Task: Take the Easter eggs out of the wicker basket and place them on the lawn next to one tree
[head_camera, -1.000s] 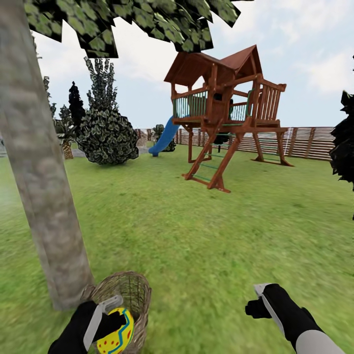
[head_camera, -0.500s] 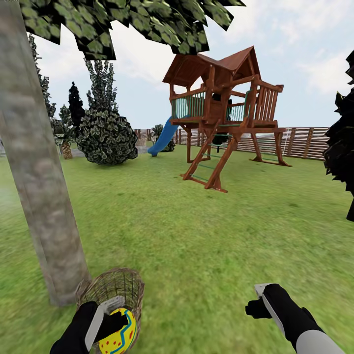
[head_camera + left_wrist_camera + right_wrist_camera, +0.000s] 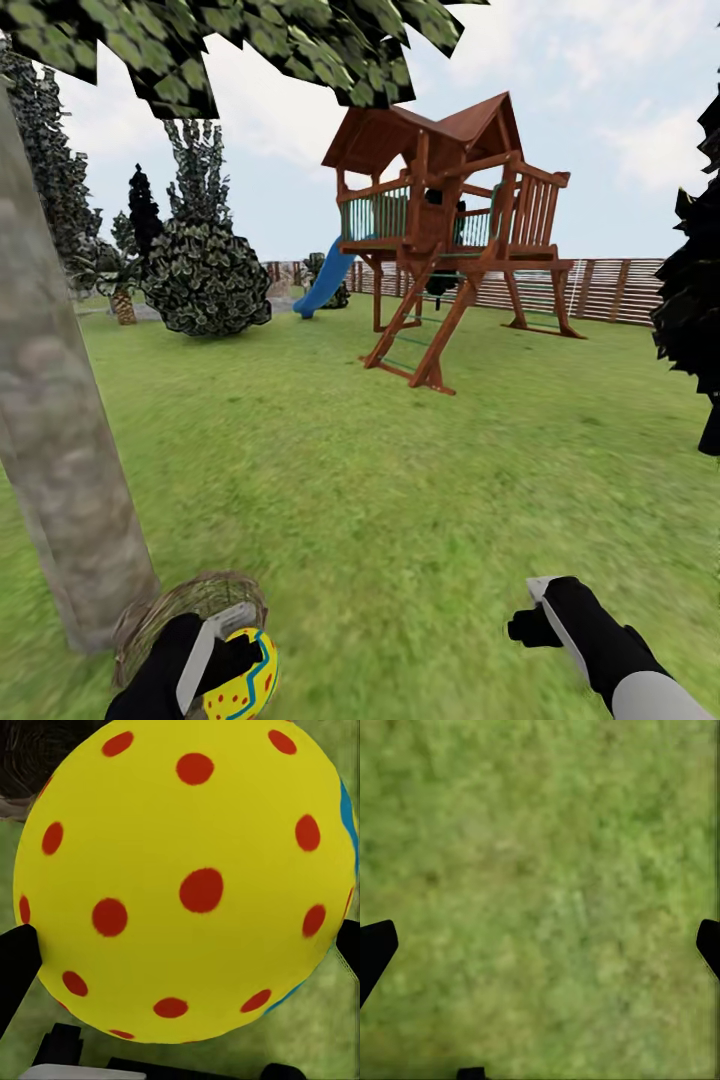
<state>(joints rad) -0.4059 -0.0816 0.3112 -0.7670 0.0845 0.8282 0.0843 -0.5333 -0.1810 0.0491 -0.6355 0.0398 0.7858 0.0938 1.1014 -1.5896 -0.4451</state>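
My left pincer [image 3: 232, 655] is clenched around a yellow Easter egg with red dots and a blue stripe [image 3: 243, 676], low at the near left of the head view. In the left wrist view that egg [image 3: 187, 881] sits right between my two black fingertips [image 3: 16, 964], one touching each flank, with a sliver of blue showing at one edge. The egg hangs just in front of and over the small round brown woven-twig basket [image 3: 170, 612], which rests on the green, patchy lawn [image 3: 400, 480]. Whether other eggs lie inside the basket I cannot tell; my arm and the held egg cover its mouth.

The basket stands touching, or just beside, the foot of the thick mottled grey-brown tree trunk [image 3: 60, 440], which rises along the left edge of the head view, with flat green leaf clusters [image 3: 250, 40] overhead.

My right pincer [image 3: 538, 612] is released, its fingers spread wide with nothing between them, hovering over bare grass [image 3: 540, 892] at the near right, well apart from basket and tree.

Far across the lawn stands a wooden play tower with a reddish roof [image 3: 440, 230] and a blue slide [image 3: 322, 282], a brown slatted wooden fence [image 3: 610, 290] behind it, a round dark-green bush [image 3: 205, 275] to its left, and black foliage [image 3: 695, 290] at the right edge.
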